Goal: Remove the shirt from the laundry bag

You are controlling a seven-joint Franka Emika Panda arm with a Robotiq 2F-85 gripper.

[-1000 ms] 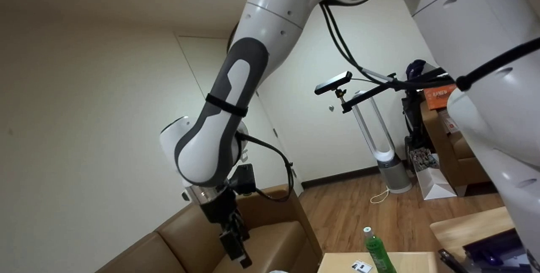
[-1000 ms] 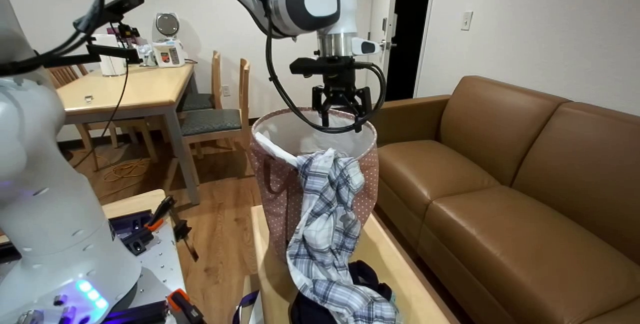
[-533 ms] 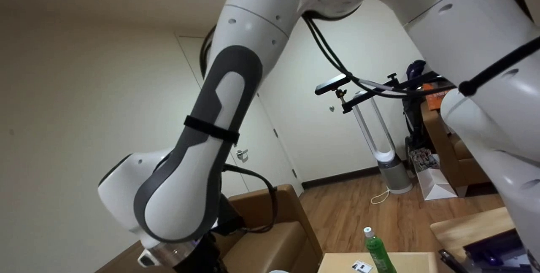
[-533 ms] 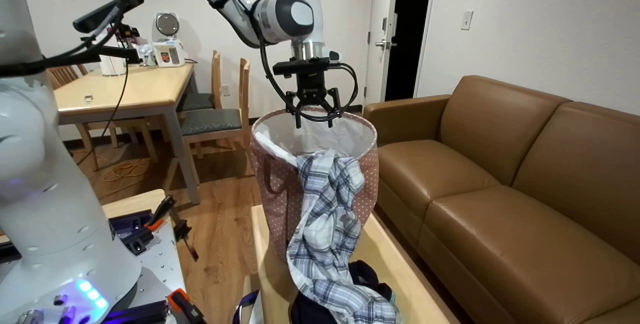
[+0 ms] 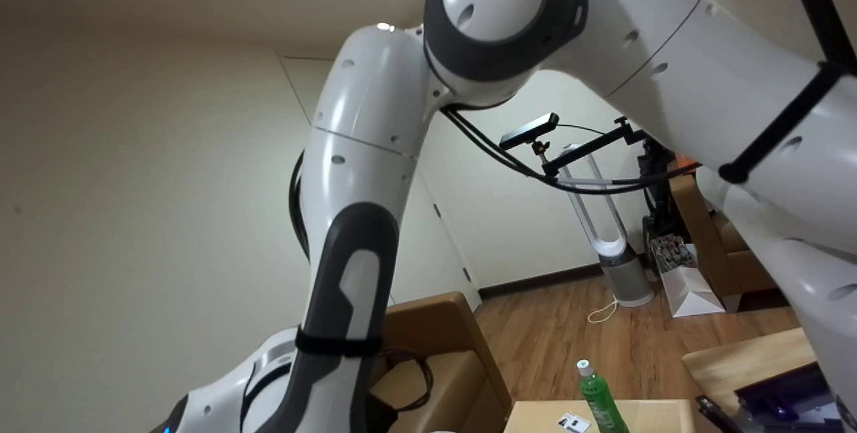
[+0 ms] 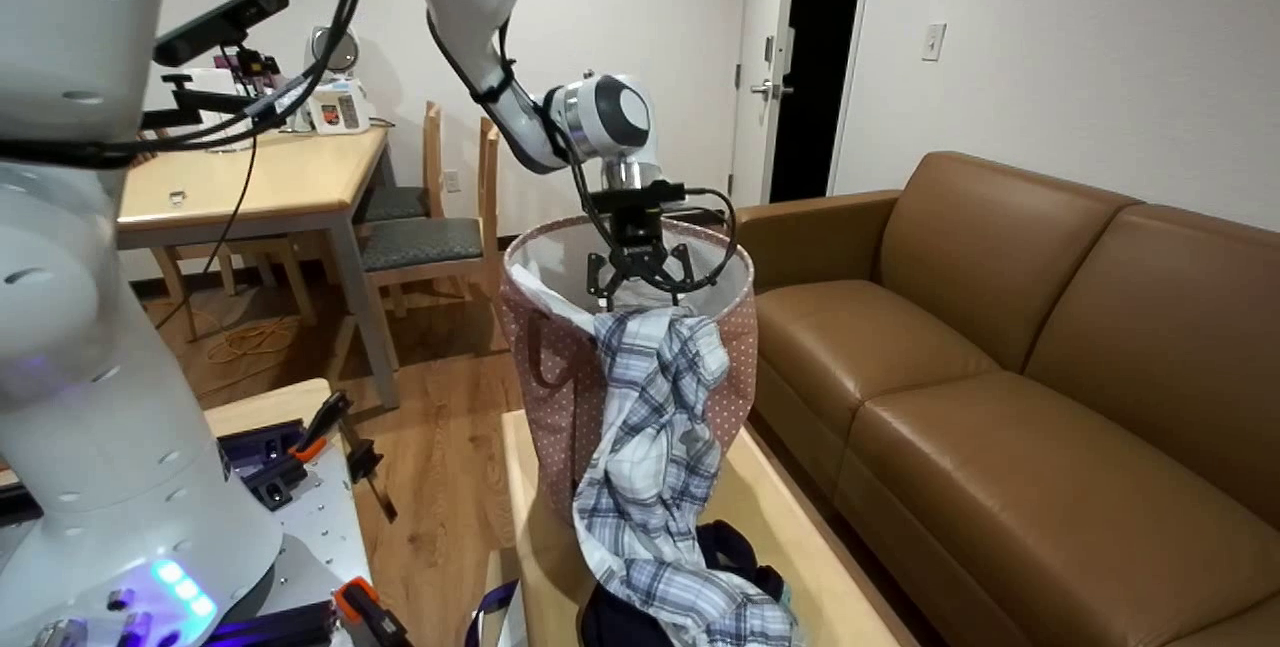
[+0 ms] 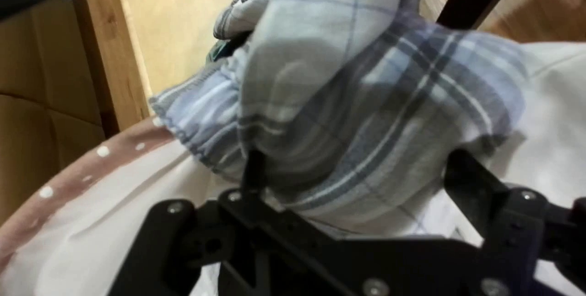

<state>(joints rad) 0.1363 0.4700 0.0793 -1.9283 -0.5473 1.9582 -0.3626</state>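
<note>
on a low table [image 6: 772, 512] stands the bag [image 6: 545, 427], the shirt [image 6: 650, 447] over its near rim and down the front, onto cloth [image 6: 622, 619] on that table. the gripper [image 6: 640, 303] hangs in the bag's mouth, just behind the shirt. on my right the sofa [image 6: 1060, 447] runs alongside; close on my left is the robot's base [image 6: 130, 512]. back left stands the far table [image 6: 300, 167], chairs [image 6: 420, 242] at its right side, and behind the bag, a bit right, the door [image 6: 760, 37]
</note>
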